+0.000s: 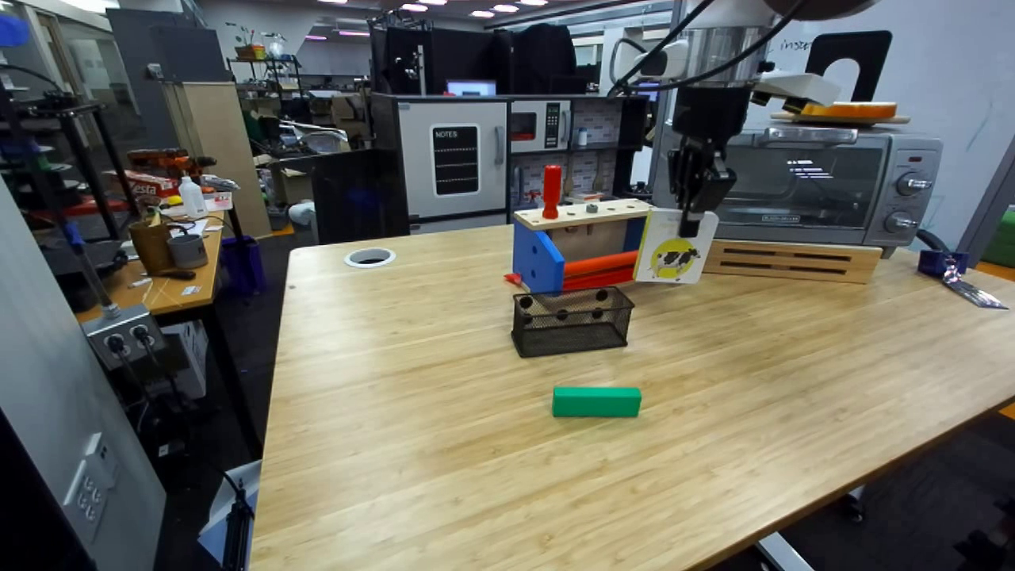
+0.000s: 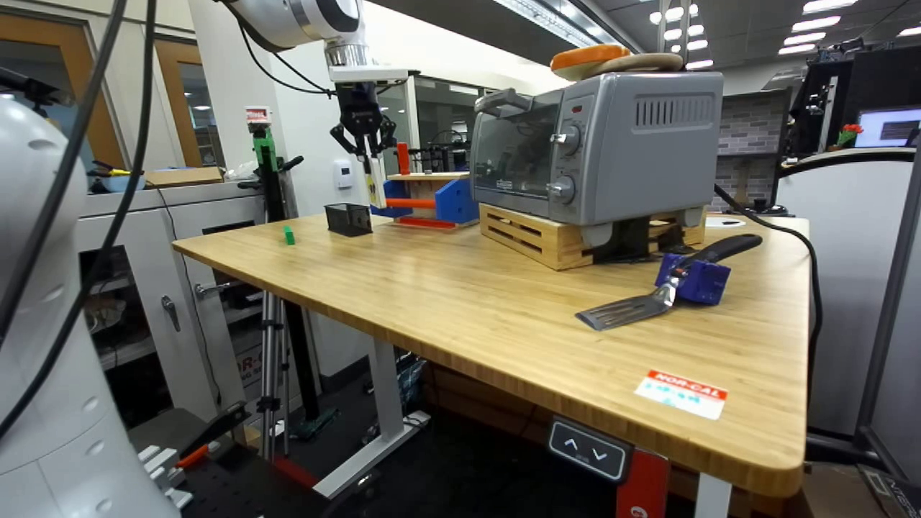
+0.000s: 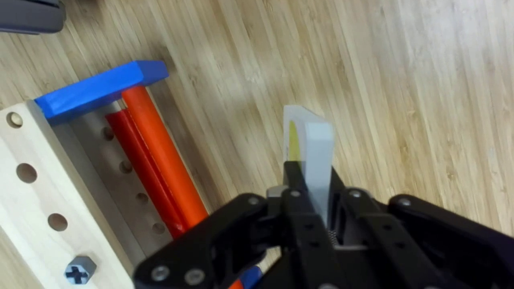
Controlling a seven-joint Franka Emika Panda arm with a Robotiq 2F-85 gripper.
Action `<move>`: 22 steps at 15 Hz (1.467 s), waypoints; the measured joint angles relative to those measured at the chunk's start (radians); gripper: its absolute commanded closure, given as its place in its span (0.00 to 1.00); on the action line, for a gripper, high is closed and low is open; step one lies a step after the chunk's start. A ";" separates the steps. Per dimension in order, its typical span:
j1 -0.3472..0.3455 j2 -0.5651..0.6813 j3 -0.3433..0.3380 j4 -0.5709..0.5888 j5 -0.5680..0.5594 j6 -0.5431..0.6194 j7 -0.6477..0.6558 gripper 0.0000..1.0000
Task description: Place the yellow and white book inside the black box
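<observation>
My gripper (image 1: 690,226) is shut on the yellow and white book (image 1: 674,258), holding it by its upper edge. The book hangs nearly upright, slightly tilted, raised off the table, with a cow on a yellow circle on its cover. From the wrist view, its pale edge (image 3: 320,148) runs between both fingers, with a strip of yellow beside it. The black box (image 1: 571,341), a low mesh bin, stands on the table in both exterior views, apart from the book and lying left of it in each. A small patch of mesh shows between the fingers in the wrist view.
A blue and orange toy toolbox (image 1: 539,258) with a red peg (image 1: 552,190) stands close beside the book, behind the box. A green block (image 1: 596,402) lies in front of the box. The toaster oven (image 2: 597,144) sits on a wooden base; a spatula (image 2: 633,309) leans on a purple block.
</observation>
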 measured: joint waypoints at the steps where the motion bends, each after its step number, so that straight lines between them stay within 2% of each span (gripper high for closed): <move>1: 0.002 0.000 0.000 0.001 -0.006 0.003 0.000 0.96; 8: 0.003 -0.001 0.000 0.009 -0.020 0.013 -0.015 0.96; 22: 0.033 -0.012 0.052 0.009 -0.032 0.047 -0.125 0.96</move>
